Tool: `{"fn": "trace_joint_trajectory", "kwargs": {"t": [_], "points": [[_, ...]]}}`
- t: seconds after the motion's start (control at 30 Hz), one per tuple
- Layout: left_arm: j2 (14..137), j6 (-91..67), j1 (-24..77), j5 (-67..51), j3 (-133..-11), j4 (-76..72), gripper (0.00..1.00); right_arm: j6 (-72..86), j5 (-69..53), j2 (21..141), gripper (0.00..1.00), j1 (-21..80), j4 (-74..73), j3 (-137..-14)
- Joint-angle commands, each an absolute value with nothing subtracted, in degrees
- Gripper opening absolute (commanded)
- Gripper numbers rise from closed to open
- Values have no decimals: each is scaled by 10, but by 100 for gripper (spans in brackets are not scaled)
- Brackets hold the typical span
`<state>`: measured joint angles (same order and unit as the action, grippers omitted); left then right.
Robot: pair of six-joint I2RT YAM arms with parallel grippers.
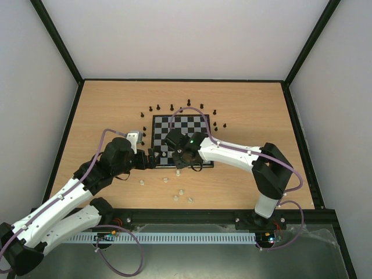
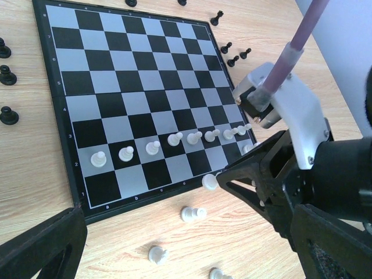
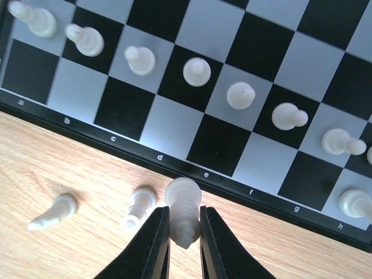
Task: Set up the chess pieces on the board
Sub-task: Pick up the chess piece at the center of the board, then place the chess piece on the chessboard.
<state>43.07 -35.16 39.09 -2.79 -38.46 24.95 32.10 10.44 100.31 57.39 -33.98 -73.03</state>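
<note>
The board (image 1: 180, 125) lies mid-table with a row of white pawns (image 3: 197, 71) on its second rank. My right gripper (image 3: 183, 210) is shut on a white chess piece (image 3: 183, 195), just off the board's near edge by the letters d and e. The left wrist view shows that same piece (image 2: 209, 182) at the tip of the right gripper's black fingers. My left gripper (image 2: 186, 232) is open and holds nothing, hovering by the board's near left corner (image 1: 152, 160). Loose white pieces (image 1: 165, 179) stand on the wood in front of the board. Black pieces (image 1: 189, 102) stand around its far side.
Two white pieces (image 3: 139, 206) (image 3: 53, 212) stand upright just left of the held one. More black pieces (image 2: 7, 74) stand off the board's left edge. The wooden table (image 1: 250, 104) has a black frame and white walls around it.
</note>
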Motion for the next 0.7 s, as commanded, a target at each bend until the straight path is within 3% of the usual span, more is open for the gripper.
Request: {"fn": "trace_joint_trajectory", "kwargs": {"t": [0.0,0.67], "points": [[432,-350,388,-33,-384,245,99,300,117,1008,15,569,-400,-770],[434,-350,388,-32,-385,244,99,267,140,1065,15,544,-443,-821]]}}
